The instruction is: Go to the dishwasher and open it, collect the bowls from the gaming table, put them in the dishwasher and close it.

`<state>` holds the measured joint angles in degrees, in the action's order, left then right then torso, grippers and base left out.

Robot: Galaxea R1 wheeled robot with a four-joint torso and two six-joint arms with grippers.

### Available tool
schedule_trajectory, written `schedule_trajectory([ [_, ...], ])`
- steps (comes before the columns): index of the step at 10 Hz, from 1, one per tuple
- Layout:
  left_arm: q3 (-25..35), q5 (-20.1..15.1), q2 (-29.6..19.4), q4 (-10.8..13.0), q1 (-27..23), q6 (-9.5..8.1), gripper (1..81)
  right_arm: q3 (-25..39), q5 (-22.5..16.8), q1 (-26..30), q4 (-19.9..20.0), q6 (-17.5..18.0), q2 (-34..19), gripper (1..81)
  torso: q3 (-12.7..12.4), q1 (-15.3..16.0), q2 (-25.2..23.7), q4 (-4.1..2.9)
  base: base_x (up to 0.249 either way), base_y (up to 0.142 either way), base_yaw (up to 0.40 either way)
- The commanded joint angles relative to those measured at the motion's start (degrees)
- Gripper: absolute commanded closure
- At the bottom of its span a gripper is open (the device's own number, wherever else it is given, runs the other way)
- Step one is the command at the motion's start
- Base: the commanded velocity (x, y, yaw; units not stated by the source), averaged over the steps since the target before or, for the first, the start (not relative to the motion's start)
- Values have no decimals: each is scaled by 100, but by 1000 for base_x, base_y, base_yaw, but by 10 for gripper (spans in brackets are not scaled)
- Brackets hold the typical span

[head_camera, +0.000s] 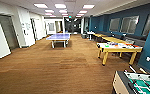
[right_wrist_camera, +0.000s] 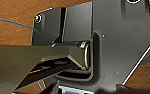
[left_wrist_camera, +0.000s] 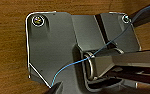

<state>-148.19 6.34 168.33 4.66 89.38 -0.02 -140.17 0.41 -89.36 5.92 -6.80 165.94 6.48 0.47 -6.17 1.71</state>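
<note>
The gaming table [head_camera: 119, 46], white-topped on yellow legs, stands at the right against the blue wall. Small green, orange and red items lie on it, and I cannot pick out the bowls among them. The dishwasher is out of view. In the left wrist view my own dark plate [left_wrist_camera: 51, 47] hangs over brown wood-look floor with a thin blue cable [left_wrist_camera: 73, 62] across it. The right wrist view has the same kind of plate [right_wrist_camera: 121, 42] above the same floor.
A blue ping-pong table [head_camera: 58, 37] stands mid-room ahead. A table-football table [head_camera: 138, 83] with a green field sits close at the lower right. More yellow tables [head_camera: 108, 38] line the blue wall. A white wall and a grey door [head_camera: 7, 31] are on the left, and a corridor [head_camera: 72, 25] opens far ahead.
</note>
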Motion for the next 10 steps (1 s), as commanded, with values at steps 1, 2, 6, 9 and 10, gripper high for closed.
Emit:
schedule_trajectory([
  [1,27,-265,-36,0,-242,11,10,34,-305,282,-4,-23,-32,10,0,0,0,0,227,0,0],
  [2,27,-265,-36,0,-259,20,10,8,-305,282,-4,-23,-15,10,0,-2,0,0,227,0,0],
  [6,27,-265,-27,0,-259,38,10,-168,-288,273,23,-23,91,10,0,-5,-2,0,227,0,0],
  [9,-34,-256,-44,-17,-267,2,10,-168,-288,273,93,-5,109,10,0,-5,0,0,227,0,0],
  [10,-132,-256,-9,-17,-267,-6,10,-168,-288,265,102,-5,126,10,0,-5,0,0,227,0,0],
])
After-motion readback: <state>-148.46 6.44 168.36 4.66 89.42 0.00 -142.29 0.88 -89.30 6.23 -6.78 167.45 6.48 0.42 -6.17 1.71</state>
